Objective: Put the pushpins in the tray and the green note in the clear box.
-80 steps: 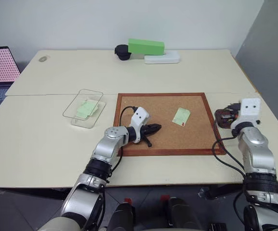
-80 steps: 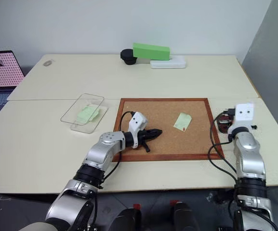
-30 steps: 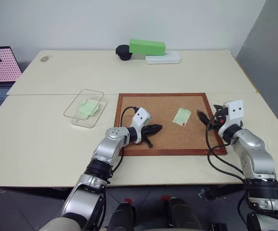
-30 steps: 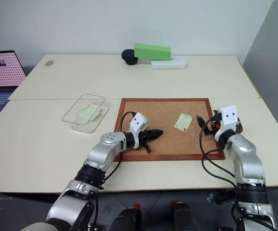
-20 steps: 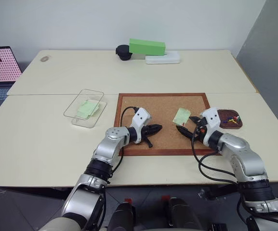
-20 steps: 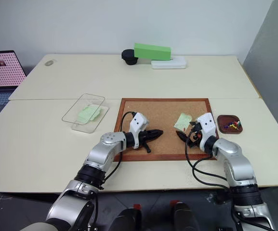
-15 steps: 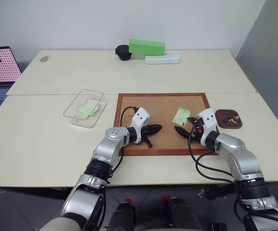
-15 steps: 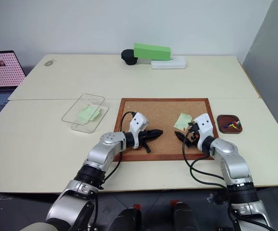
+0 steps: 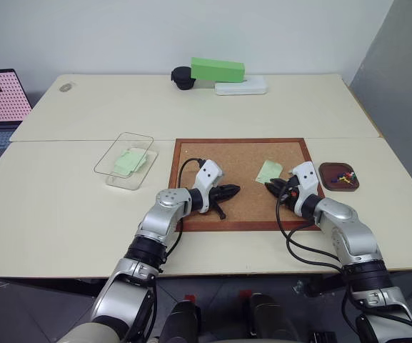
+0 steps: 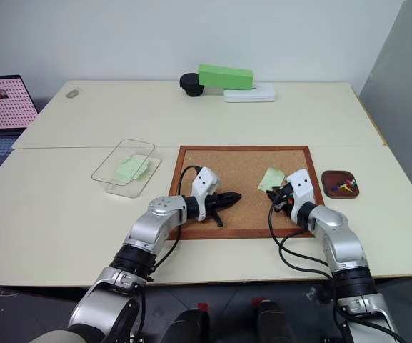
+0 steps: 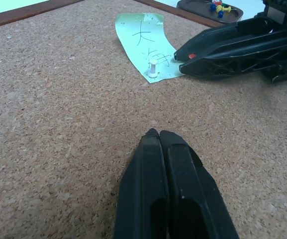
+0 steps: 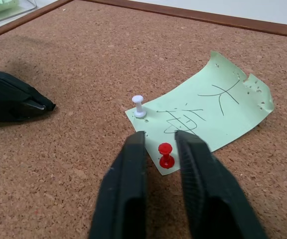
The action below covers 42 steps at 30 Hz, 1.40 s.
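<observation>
The right gripper (image 12: 161,149) has swung left from the tray (image 9: 338,176) — its fingers now narrow around a red pin (image 12: 165,154) holding the note (image 12: 214,113), not yet clamped; the left gripper (image 11: 159,135) rests shut.

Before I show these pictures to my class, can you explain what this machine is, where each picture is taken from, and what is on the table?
It is a humanoid robot with two arms. Two pictures look down from its head; two look along each wrist's fingers. On the table lie a corkboard, a clear box and a small tray of pushpins. A green note is pinned to the cork by a white pushpin and a red pushpin. The right gripper straddles the red one, gripping nothing yet. The left gripper is shut, empty.
</observation>
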Tool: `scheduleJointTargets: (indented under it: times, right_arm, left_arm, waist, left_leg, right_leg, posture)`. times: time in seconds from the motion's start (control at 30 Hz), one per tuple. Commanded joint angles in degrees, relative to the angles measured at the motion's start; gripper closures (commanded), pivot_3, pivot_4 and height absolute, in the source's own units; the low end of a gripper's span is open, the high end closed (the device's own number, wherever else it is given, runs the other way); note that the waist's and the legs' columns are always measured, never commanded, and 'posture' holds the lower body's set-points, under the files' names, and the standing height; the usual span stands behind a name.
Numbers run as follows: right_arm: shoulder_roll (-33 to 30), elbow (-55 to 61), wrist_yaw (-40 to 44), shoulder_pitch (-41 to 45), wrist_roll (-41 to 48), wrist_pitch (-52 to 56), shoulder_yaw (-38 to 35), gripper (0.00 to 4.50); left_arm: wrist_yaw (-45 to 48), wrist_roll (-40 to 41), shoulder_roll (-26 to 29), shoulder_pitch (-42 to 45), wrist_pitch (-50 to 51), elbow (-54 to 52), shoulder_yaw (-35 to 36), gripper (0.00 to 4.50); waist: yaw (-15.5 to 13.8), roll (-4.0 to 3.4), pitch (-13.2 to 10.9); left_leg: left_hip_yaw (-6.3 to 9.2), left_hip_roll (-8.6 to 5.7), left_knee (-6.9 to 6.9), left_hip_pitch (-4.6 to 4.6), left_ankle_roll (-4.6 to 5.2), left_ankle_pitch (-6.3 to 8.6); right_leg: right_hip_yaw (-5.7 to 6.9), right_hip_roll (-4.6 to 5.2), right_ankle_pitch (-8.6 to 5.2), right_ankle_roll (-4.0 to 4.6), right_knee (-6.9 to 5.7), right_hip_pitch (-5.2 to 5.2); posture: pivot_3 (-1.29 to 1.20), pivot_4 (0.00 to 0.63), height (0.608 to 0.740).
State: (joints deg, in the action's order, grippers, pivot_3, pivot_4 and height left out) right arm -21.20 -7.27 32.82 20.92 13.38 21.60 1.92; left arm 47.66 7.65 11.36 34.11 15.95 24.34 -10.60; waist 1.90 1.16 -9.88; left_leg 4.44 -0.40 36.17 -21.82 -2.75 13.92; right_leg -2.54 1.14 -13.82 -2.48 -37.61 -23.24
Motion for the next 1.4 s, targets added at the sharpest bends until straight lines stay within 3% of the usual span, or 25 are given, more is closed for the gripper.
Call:
scheduleJointTargets:
  times: [0.03, 0.33, 0.73, 0.8, 1.0, 1.33, 1.4]
  right_arm:
    - [-0.04, 0.89, 0.51, 1.07, -0.04, -1.59, -0.76, 4.46]
    - [1.95, 8.52, 0.24, -0.33, 5.58, -1.01, -5.06, 4.49]
    - [2.13, 11.12, -4.58, -1.22, 6.28, -1.84, -10.42, 4.49]
    - [1.49, 9.78, -7.11, -0.67, 4.43, -3.17, -11.44, 4.49]
    - [-7.34, -1.39, -19.41, 1.66, -13.79, -11.12, -8.86, 4.49]
    - [-9.17, -9.19, -19.8, 3.76, -16.36, -13.23, -9.2, 4.49]
    - [-9.1, -9.47, -19.69, 3.93, -16.44, -13.35, -9.27, 4.04]
  left_arm:
    - [-0.32, -0.44, 0.05, -0.27, 0.72, 0.65, -0.29, 4.5]
    - [-0.43, -0.43, -0.09, -0.09, 0.76, 1.18, -0.2, 4.5]
    - [-0.17, -0.5, -0.38, -0.12, 1.05, 1.21, -0.67, 4.5]
    - [-0.09, -0.51, -0.38, -0.02, 1.04, 1.33, -0.68, 4.5]
    - [0.16, -0.63, -0.41, 0.5, 0.52, 2.16, -0.76, 4.5]
    - [0.3, -0.57, -0.75, 0.5, 0.42, 2.29, -0.85, 4.5]
    - [0.21, -0.55, -0.81, 0.41, 0.43, 2.23, -0.83, 4.5]
  waist:
    - [0.0, 0.0, 0.0]
    - [-0.05, 0.0, 0.0]
    - [-0.02, 0.0, 0.0]
    - [-0.03, 0.0, 0.0]
    - [-0.07, 0.0, 0.0]
    - [-0.04, -0.01, 0.01]
    - [-0.03, -0.01, 0.01]
  left_leg:
    - [0.0, 0.0, 0.0, 0.0, 0.0, 0.0]
    - [0.02, 0.0, 0.0, -0.02, 0.0, 0.0]
    - [0.03, 0.0, 0.0, -0.01, 0.0, 0.0]
    - [0.02, -0.01, 0.0, -0.01, 0.0, 0.0]
    - [-0.03, -0.05, 0.01, -0.02, 0.0, 0.0]
    - [-0.07, -0.04, 0.02, 0.0, 0.0, 0.0]
    - [-0.05, -0.02, 0.02, 0.0, 0.0, 0.0]
  right_leg:
    - [0.0, 0.0, 0.0, 0.0, 0.0, 0.0]
    - [0.01, 0.0, 0.0, 0.0, 0.0, 0.0]
    - [0.02, 0.0, 0.0, 0.0, -0.01, 0.0]
    - [0.01, 0.0, 0.0, 0.0, -0.01, 0.0]
    - [-0.02, 0.04, 0.0, 0.0, 0.0, -0.01]
    - [-0.09, 0.02, 0.0, 0.0, -0.01, 0.0]
    - [-0.06, 0.01, 0.0, 0.0, -0.01, 0.0]
  posture:
    - [0.0, 0.15, 0.74]
    - [0.0, 0.15, 0.74]
    - [0.0, 0.15, 0.74]
    - [0.0, 0.15, 0.74]
    - [0.0, 0.15, 0.74]
    - [0.0, 0.15, 0.74]
    - [0.0, 0.15, 0.74]
